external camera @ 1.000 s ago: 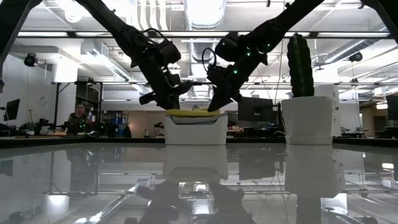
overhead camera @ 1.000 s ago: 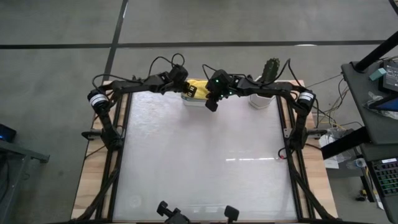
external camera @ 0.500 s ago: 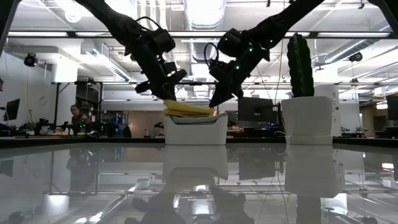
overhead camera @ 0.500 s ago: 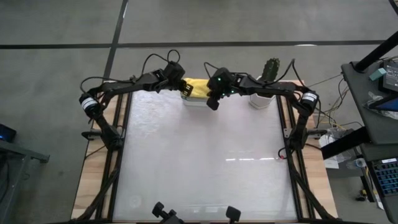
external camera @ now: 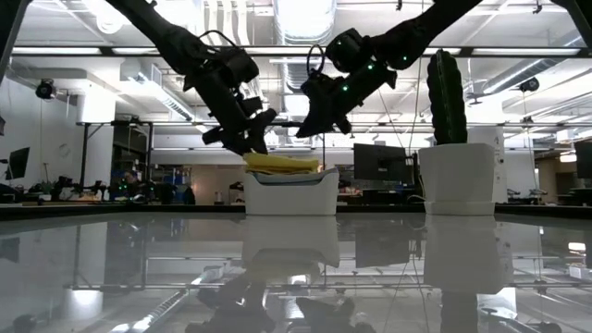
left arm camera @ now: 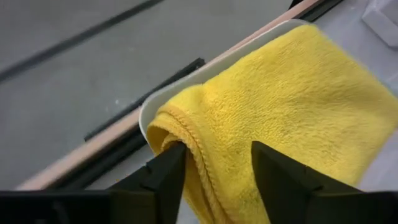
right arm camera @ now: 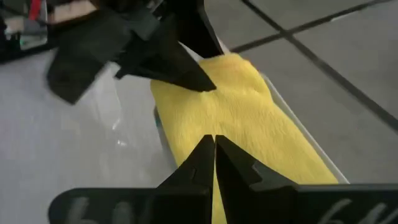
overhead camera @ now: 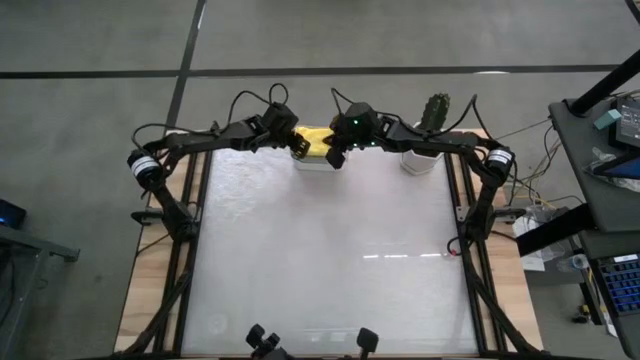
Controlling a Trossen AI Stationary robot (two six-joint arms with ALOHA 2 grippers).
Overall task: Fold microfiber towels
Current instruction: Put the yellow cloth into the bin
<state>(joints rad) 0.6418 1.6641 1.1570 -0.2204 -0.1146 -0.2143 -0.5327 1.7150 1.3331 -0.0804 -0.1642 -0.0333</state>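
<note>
Yellow towel (left arm camera: pixel 298 106) edge between my left gripper's (left arm camera: pixel 214 168) parted fingers; right gripper (right arm camera: pixel 213 152), closed, has risen above it.

Both arms are dark, slim and jointed, with black cables looping above them near the top centre of the high view. White cuffs ring their outer joints. Green lights glow on the right arm's wrist. The fingers (left arm camera: pixel 166 180) are matte black wedges.

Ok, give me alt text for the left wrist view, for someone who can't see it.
A yellow microfiber towel, folded, fills a white tub, seen close up. The left gripper has its two dark fingers open astride the towel's hemmed corner. Grey floor lies beyond the table's edge.
</note>
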